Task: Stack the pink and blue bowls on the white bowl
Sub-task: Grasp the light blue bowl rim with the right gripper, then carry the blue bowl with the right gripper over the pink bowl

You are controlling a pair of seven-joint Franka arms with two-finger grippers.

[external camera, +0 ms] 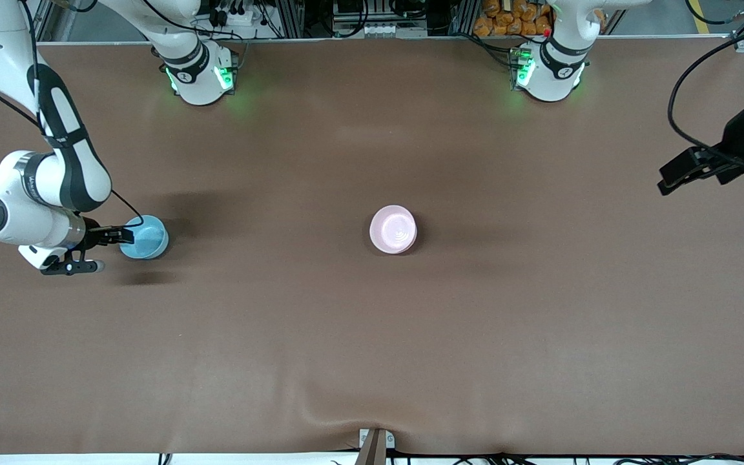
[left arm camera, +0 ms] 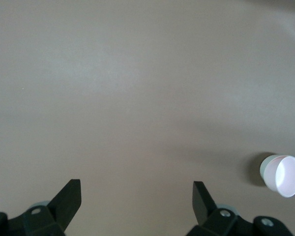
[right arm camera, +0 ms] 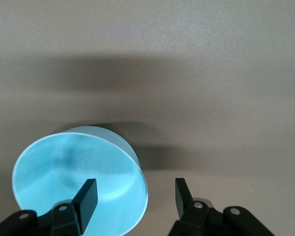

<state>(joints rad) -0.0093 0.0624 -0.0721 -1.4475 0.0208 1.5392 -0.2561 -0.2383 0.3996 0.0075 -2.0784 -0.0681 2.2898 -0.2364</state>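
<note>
The light blue bowl [external camera: 147,239] stands upright on the brown table toward the right arm's end. My right gripper [external camera: 125,235] is open at the bowl's rim, one finger inside the bowl and one outside; in the right wrist view the bowl [right arm camera: 73,169] fills the space by the gripper [right arm camera: 135,189]. The pink bowl [external camera: 393,228] sits at the table's middle, nested in the white bowl, whose pale outer wall [left arm camera: 263,169] shows only in the left wrist view under the pink inside [left arm camera: 285,176]. My left gripper [external camera: 669,181] waits open and empty at the left arm's end, above bare table [left arm camera: 137,196].
The two arm bases [external camera: 201,74] [external camera: 549,71] stand along the table's edge farthest from the front camera. A small metal clamp [external camera: 375,444] sits at the edge nearest that camera, with a slight wrinkle in the brown mat [external camera: 346,413] by it.
</note>
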